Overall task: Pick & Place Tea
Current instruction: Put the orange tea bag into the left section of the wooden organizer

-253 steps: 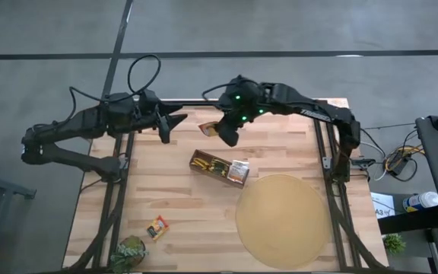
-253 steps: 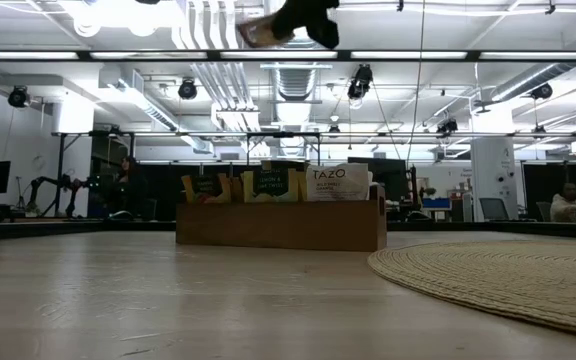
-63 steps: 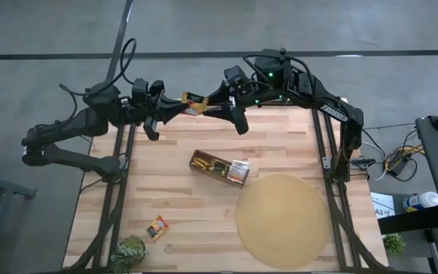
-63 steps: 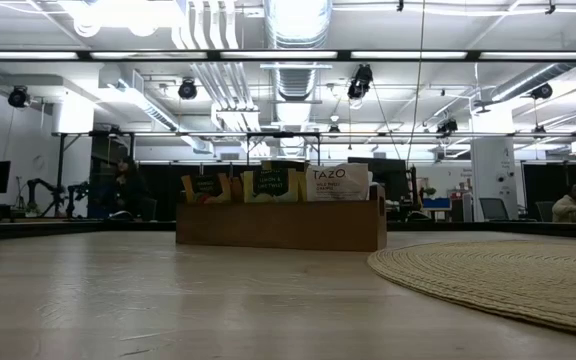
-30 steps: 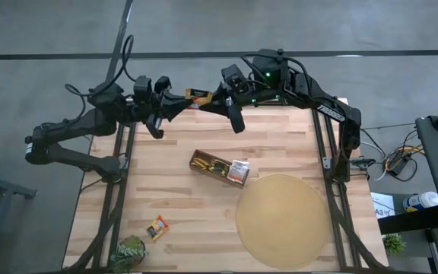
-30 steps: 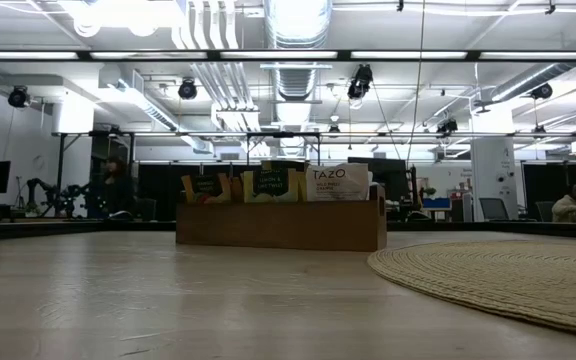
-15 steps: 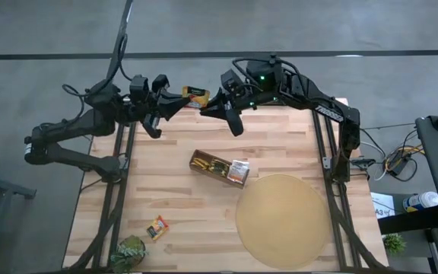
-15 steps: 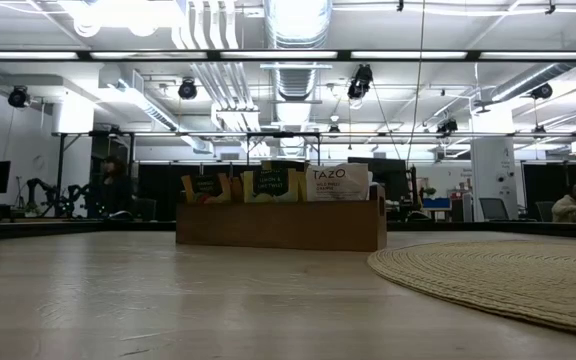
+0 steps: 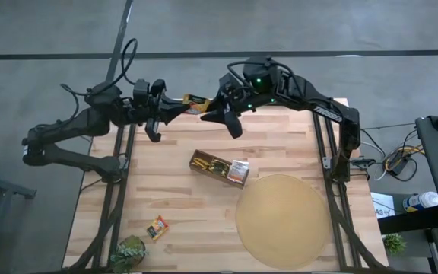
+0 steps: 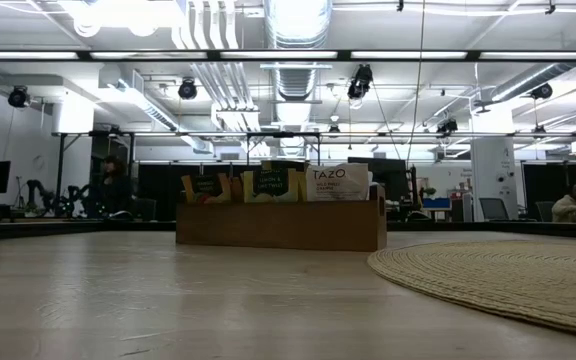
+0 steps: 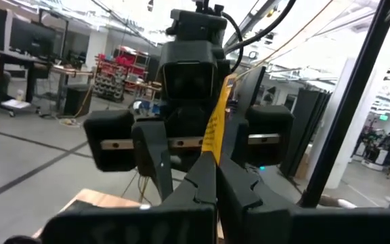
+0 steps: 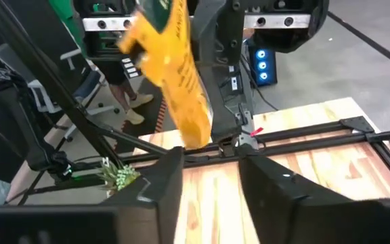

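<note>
A yellow tea sachet [image 9: 195, 100] hangs in the air over the table's far edge, between my two grippers. My left gripper [image 9: 182, 106] comes from the left and is shut on it. My right gripper [image 12: 210, 169] faces it from the right [image 9: 208, 111]; its fingers stand apart just beyond the sachet's free end [image 12: 189, 132], touching nothing. At the table's middle, more sachets [image 10: 273, 183] stand upright in the brown box [image 9: 217, 168]. One sachet [image 9: 157, 227] lies flat on the table near the front left. My left gripper pinches the sachet's edge [image 11: 210, 152] between its two shut fingers [image 12: 215, 88]. The fingers come about level from the table's left side. The sachet is lifted clear and stands on edge, its free end reaching toward my right gripper.
The big round tan mat [image 9: 282, 221] covers the table's front right and shows low at the right in the low view [image 10: 498, 275]. A green leafy thing [image 9: 130, 253] sits at the front left corner. People sit in the room beyond the table.
My right gripper's fingers have spread apart and come off the sachet. The sachet stays in my left gripper, still over the table's far edge.
</note>
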Controlling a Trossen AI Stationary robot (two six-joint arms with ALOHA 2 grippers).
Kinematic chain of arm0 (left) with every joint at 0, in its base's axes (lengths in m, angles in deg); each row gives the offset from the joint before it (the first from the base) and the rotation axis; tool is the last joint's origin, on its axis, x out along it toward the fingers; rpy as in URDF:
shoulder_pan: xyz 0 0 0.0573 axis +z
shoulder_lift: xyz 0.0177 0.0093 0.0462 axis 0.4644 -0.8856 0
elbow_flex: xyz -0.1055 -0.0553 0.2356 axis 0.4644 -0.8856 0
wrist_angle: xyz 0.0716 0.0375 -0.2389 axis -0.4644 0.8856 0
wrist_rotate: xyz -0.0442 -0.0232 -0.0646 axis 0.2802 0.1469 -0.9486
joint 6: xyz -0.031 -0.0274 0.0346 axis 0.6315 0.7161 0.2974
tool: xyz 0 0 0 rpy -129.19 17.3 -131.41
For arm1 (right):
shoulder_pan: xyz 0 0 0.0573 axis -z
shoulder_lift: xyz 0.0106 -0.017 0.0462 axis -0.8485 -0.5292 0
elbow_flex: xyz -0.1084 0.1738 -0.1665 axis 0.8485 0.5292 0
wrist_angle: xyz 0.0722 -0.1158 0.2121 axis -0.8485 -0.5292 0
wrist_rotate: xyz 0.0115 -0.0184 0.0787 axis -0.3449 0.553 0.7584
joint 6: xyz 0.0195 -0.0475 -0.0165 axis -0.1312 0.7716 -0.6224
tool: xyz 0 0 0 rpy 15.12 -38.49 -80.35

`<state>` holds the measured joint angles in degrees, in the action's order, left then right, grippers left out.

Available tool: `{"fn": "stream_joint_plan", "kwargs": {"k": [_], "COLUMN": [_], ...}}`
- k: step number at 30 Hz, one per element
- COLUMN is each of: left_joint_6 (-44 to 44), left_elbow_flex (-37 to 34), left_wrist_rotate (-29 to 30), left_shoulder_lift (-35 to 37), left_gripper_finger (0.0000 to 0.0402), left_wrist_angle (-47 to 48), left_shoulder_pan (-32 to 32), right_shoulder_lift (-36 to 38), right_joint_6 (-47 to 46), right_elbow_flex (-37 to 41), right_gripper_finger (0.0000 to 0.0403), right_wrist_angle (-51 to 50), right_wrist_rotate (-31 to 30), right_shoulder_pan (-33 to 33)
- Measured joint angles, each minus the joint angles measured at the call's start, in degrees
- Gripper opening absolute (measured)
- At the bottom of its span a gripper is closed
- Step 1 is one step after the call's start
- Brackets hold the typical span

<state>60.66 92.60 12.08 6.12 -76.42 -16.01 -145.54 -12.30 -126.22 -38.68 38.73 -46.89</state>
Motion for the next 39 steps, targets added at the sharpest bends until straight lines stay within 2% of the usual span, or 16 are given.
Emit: {"fn": "stream_joint_plan", "kwargs": {"k": [5,9,14,19,22,24,30,34,39], "left_joint_6": [-0.19,-0.17,-0.15,0.07,0.16,0.27,0.52,0.47,2.12], "left_elbow_flex": [0.0,0.0,0.0,0.0,0.0,0.0,0.0,0.0,0.0], "left_wrist_rotate": [1.22,2.39,2.38,2.13,1.95,1.92,1.73,1.77,2.47], "left_shoulder_lift": [1.72,2.02,2.1,1.93,1.93,1.93,1.93,1.93,1.91], "left_gripper_finger": [0.0,0.0,0.0,0.0,0.0,0.0,0.0,0.0,0.0013], "left_wrist_angle": [4.87,7.67,10.03,10.67,10.98,11.2,11.33,11.39,14.25], "left_shoulder_pan": [0.42,0.43,0.44,0.44,0.44,0.44,0.42,0.42,0.5], "right_shoulder_lift": [0.3,0.3,0.3,0.3,0.3,0.29,0.22,0.19,0.19], "right_joint_6": [0.0,0.04,0.02,-0.22,-0.24,-0.17,-0.24,-0.26,0.61], "right_elbow_flex": [-0.02,-0.02,-0.04,-0.07,-0.09,-0.09,-0.09,0.0,0.28], "right_gripper_finger": [0.0195,0.0223,0.0238,0.0236,0.0216,0.0185,0.003,0.0011,0.0008], "right_wrist_angle": [0.07,0.29,1.69,2.56,2.57,2.78,2.84,2.6,-1.55], "right_wrist_rotate": [0.0,0.0,0.19,0.61,0.65,1.23,2.41,2.62,2.62], "right_shoulder_pan": [0.17,0.18,0.57,0.81,0.93,0.94,1.23,1.55,2.54]}}
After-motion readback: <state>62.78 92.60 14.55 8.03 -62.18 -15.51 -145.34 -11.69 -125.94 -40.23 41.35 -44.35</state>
